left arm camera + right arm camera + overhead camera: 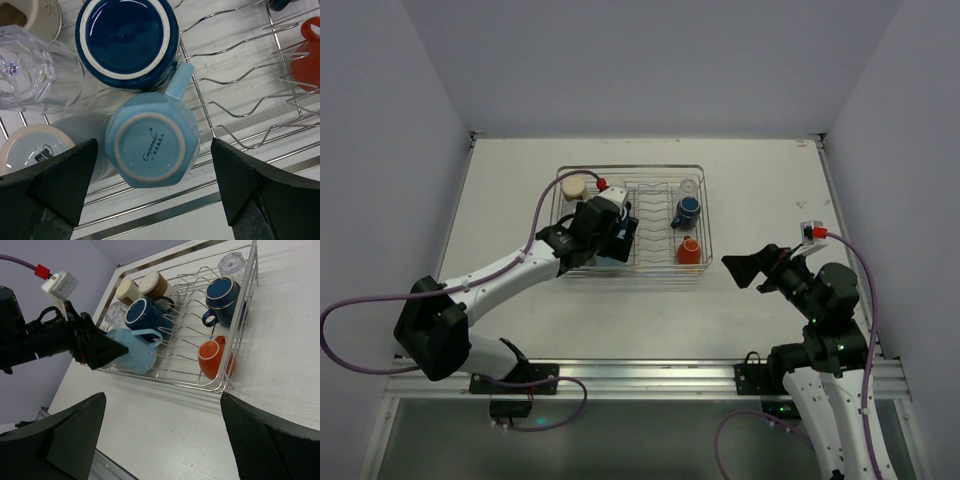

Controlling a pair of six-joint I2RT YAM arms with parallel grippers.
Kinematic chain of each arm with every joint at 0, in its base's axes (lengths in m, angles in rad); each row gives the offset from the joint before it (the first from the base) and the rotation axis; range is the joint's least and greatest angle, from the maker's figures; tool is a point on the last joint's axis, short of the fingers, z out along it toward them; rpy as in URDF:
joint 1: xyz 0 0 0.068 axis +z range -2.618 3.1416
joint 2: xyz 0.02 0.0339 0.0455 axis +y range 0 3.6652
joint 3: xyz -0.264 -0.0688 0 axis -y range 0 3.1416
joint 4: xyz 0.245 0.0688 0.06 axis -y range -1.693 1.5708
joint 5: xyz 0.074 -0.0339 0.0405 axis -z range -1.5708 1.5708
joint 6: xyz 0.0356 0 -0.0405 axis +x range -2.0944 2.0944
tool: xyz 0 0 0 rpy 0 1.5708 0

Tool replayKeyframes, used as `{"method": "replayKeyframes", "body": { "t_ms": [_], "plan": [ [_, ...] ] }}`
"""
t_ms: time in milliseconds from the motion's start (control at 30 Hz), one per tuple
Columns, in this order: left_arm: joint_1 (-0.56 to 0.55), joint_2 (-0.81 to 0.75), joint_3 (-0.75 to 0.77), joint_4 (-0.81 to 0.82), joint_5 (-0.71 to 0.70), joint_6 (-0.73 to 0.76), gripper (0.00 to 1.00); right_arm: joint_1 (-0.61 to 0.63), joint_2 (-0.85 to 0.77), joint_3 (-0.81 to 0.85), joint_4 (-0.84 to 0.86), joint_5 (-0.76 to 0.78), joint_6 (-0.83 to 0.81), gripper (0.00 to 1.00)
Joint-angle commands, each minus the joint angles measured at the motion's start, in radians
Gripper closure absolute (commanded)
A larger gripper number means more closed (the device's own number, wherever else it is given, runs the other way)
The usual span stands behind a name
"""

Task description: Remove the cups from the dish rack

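The rack is sitting toward the far middle of the table, and every cup I can see is lying inside it. The left gripper is hanging over the rack's near left part with its jaws standing wide, holding nothing. The light blue cup is lying right between the two fingers, its base turned up toward the gripper. A gap is showing on either side, so neither finger is touching it. Its handle is pointing at the navy cup, which is sitting just beside it on the far side, also base up. A glass is resting to the left of the navy cup, and a white cup is sitting just beside the light blue cup, nearer the rack's left corner.

On the rack's right side the small dark blue cup is resting among the wires. The orange cup is lying nearer the front edge, and a second glass is standing in the far corner.

The right gripper is hovering over the table to the right of the rack, well apart from it, jaws spread wide and gripping nothing.
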Motion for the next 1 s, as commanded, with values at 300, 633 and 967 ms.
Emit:
{"method": "replayKeyframes", "body": {
  "t_ms": [300,633,967],
  "plan": [
    [-0.003,0.103,0.039,0.094,-0.031,-0.001,0.00,-0.004,-0.022,-0.014,0.009,-0.015,-0.005,0.01],
    [-0.003,0.084,-0.021,0.135,-0.005,-0.011,0.41,-0.004,-0.014,-0.014,0.009,-0.035,0.023,0.01],
    [-0.003,-0.068,0.011,0.126,-0.052,0.007,0.94,-0.004,0.027,-0.001,0.091,-0.109,0.084,0.01]
  ]
}}
